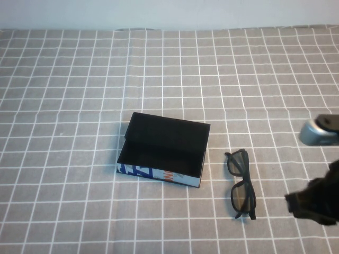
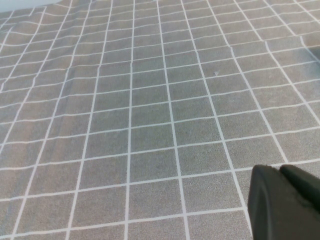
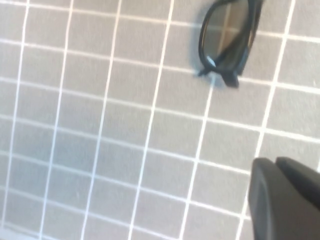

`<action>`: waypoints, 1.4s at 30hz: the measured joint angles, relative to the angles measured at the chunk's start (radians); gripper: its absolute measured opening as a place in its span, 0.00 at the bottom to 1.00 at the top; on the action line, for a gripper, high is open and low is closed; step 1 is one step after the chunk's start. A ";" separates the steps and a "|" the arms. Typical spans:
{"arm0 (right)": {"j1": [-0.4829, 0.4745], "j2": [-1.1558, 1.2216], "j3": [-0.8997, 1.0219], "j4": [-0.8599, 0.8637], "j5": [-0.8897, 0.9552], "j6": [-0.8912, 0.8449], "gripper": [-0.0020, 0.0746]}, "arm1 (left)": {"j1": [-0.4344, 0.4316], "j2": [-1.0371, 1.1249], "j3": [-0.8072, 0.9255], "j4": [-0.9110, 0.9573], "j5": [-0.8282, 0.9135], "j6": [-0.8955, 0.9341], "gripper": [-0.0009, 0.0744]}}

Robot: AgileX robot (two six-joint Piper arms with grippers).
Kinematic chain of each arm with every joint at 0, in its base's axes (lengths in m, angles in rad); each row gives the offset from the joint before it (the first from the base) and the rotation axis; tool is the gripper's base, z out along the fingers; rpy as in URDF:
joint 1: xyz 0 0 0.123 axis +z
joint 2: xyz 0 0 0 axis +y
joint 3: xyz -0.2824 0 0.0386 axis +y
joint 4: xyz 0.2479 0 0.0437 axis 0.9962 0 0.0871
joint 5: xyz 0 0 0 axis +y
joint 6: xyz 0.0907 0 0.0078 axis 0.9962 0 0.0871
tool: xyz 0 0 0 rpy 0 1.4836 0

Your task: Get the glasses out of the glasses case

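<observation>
1 step apparently done: found the glasses (image 1: pixel 242 182) out of the open, empty glasses case (image 1: pixel 159 173), flat on the tabletop (image 1: pixel 79 79) just beside it, likely set there for clearance; saw the right pincer (image 1: pixel 312 206) near them, the left pincer (image 2: pixel 282 200) over bare tabletop, both closed and empty.

Right claw (image 1: pixel 313 205) low at near right edge; left claw (image 2: pixel 282 204) over bare cloth.

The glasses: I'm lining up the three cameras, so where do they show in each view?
High view: the glasses lie on the cloth right of the glasses case, apart from it.
Left wrist view: not in it.
Right wrist view: one lens end at the frame edge.
Shared landmark: the white-gridded grey tablecloth.
</observation>
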 joint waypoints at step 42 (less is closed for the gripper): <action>-0.462 -1.119 0.840 -0.095 -0.582 -0.187 0.00 | 0.000 0.000 0.000 0.004 0.000 0.000 0.01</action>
